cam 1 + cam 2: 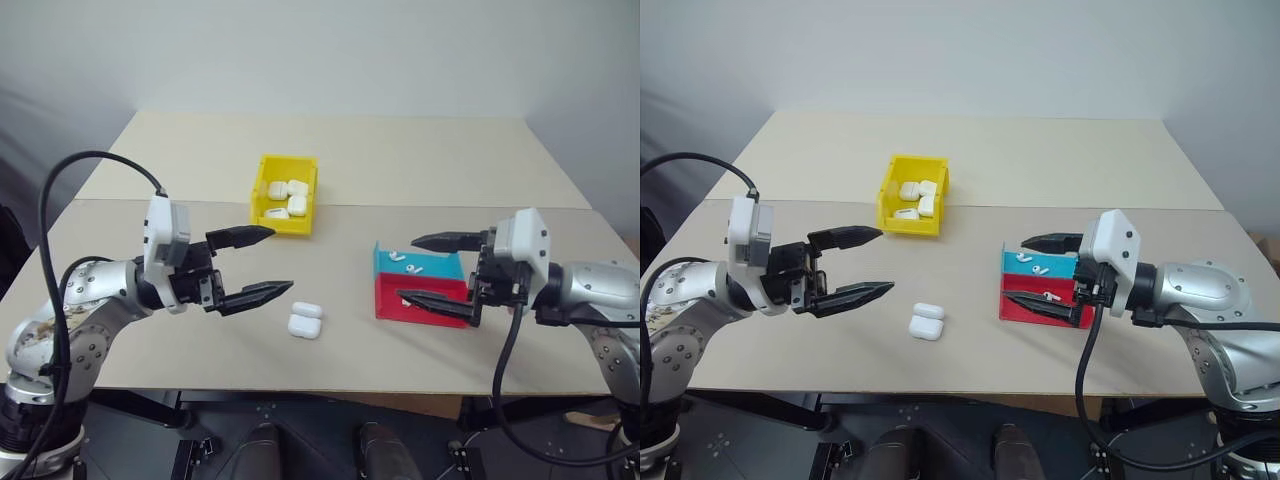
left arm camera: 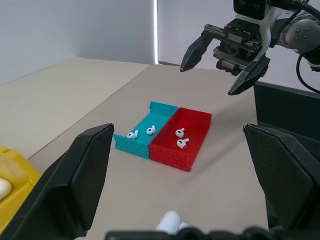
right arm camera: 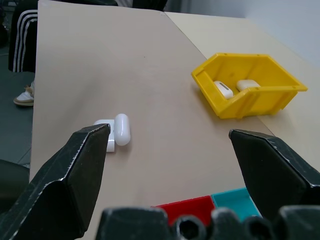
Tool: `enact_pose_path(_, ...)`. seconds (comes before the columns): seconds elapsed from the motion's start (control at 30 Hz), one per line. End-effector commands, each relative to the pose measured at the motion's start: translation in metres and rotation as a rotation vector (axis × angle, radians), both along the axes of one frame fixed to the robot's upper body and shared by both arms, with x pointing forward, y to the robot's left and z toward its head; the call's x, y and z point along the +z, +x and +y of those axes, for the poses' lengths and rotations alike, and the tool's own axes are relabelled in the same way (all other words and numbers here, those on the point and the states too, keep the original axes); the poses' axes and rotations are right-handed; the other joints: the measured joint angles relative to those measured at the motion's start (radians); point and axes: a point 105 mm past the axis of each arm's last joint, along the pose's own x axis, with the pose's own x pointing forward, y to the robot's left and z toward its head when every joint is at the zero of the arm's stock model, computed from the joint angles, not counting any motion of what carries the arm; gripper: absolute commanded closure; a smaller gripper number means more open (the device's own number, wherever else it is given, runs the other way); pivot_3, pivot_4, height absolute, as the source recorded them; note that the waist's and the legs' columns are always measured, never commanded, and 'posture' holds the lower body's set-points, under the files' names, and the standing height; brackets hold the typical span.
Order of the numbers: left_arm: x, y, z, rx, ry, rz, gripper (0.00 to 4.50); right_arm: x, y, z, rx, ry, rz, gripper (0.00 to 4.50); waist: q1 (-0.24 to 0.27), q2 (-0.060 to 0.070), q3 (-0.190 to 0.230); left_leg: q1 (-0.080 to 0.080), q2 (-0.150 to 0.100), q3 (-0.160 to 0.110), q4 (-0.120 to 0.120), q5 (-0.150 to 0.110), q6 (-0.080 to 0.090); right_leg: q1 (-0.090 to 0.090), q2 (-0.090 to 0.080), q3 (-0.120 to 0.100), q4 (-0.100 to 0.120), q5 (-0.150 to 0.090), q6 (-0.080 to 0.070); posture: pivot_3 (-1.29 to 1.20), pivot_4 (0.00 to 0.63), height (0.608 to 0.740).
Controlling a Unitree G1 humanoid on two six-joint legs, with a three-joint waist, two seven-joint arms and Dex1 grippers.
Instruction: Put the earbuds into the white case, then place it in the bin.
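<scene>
Two pincers hovering over the table, both spread wide and empty, tips facing each other. White case open on the table between them, lid hinged back, long axis running from about 1 o'clock to 7 o'clock in the head view. Nearer the left pincer, just off its lower fingertip at about 4 o'clock; well apart from the right pincer, at roughly 8 o'clock. Earbuds in pairs in the red tray and the teal tray, right under the right pincer, so likely that arm's pick. Bin, yellow, already holding several white cases, at 12 o'clock from the open case, farther back on the table.
</scene>
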Motion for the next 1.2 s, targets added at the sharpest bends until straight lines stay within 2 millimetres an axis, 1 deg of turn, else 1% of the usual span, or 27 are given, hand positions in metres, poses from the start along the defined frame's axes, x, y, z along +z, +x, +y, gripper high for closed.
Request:
enact_pose_path(0.03,0.01,-0.002,0.002,-0.015,-0.009,-0.018,0.0,0.012,-0.006,0.001,0.014,0.001,-0.068,0.03,0.0,0.0,0.0,0.0,0.0,0.0,0.0,0.0,0.0,0.0,0.0,0.0,0.0,0.0,0.0,0.0,0.15,0.74)
enact_pose_path(0.23,0.017,-0.002,0.001,-0.038,-0.018,-0.006,0.0,0.008,-0.008,0.0,0.025,-0.023,-0.061,0.03,0.0,0.0,0.0,0.0,0.0,0.0,0.0,0.0,0.0,0.0,0.0,0.0,0.0,0.0,0.001,0.0,0.15,0.74)
enact_pose_path(0.47,0.009,-0.001,-0.006,-0.004,0.032,-0.023,0.0,0.011,-0.007,-0.005,0.016,-0.031,-0.053,0.03,0.0,0.0,0.0,0.0,0.0,0.0,0.0,0.0,0.0,0.0,0.0,0.0,0.0,0.0,0.001,0.0,0.15,0.74)
enact_pose_path(0.53,0.005,-0.001,-0.011,0.014,0.047,0.0,0.0,0.01,-0.006,-0.005,0.011,-0.033,-0.051,0.03,0.0,0.0,0.0,0.0,0.0,0.0,0.0,0.0,0.0,0.0,0.0,0.0,0.0,0.0,0.001,0.0,0.15,0.74)
enact_pose_path(0.67,-0.007,-0.009,-0.026,-0.008,0.143,0.029,0.0,0.009,-0.006,-0.004,0.001,-0.035,-0.05,0.03,0.0,0.0,0.0,0.0,0.0,0.0,0.0,0.0,0.0,0.0,0.0,0.0,0.0,0.001,0.002,0.0,0.15,0.74)
enact_pose_path(0.8,-0.007,-0.009,-0.037,-0.034,0.16,0.08,0.0,0.008,-0.01,-0.004,0.001,-0.031,-0.048,0.03,0.002,0.0,0.0,0.0,0.0,0.0,0.0,0.0,0.0,0.0,0.0,0.0,0.0,0.001,0.002,0.0,0.15,0.74)
enact_pose_path(0.9,-0.006,-0.005,-0.044,-0.04,0.186,0.097,0.57,0.009,-0.011,-0.005,0.0,-0.027,-0.048,0.0,0.005,0.0,0.0,0.0,0.0,0.0,0.0,0.0,0.0,0.001,0.0,0.0,0.0,0.001,0.002,0.0,0.15,0.74)
enact_pose_path(1.0,-0.008,-0.003,-0.051,-0.043,0.216,0.094,1.41,0.009,-0.01,-0.006,-0.007,-0.027,-0.047,0.0,0.002,0.0,0.0,0.0,-0.001,0.0,0.0,0.0,0.0,0.001,0.0,0.0,0.0,0.001,0.002,0.0,0.15,0.74)
enact_pose_path(1.07,-0.011,-0.001,-0.058,-0.046,0.228,0.109,2.16,0.009,-0.01,-0.006,-0.006,-0.025,-0.046,0.0,0.001,0.0,0.0,0.0,-0.001,0.0,0.0,0.0,0.0,0.001,0.0,0.0,0.0,0.001,0.002,0.0,0.15,0.74)
enact_pose_path(1.13,-0.016,0.0,-0.066,-0.051,0.257,0.126,2.77,0.009,-0.01,-0.006,-0.006,-0.026,-0.044,0.0,0.002,0.0,0.0,0.0,-0.001,-0.001,0.0,0.0,0.0,0.001,0.0,0.0,0.0,0.001,0.002,0.0,0.15,0.74)
enact_pose_path(1.2,-0.023,0.009,-0.074,0.004,0.306,0.163,3.43,0.009,-0.009,-0.006,-0.004,-0.028,-0.039,0.0,0.002,0.0,0.0,0.0,-0.001,-0.001,0.0,0.0,0.0,0.001,0.0,0.0,0.0,0.001,0.002,0.0,0.15,0.74)
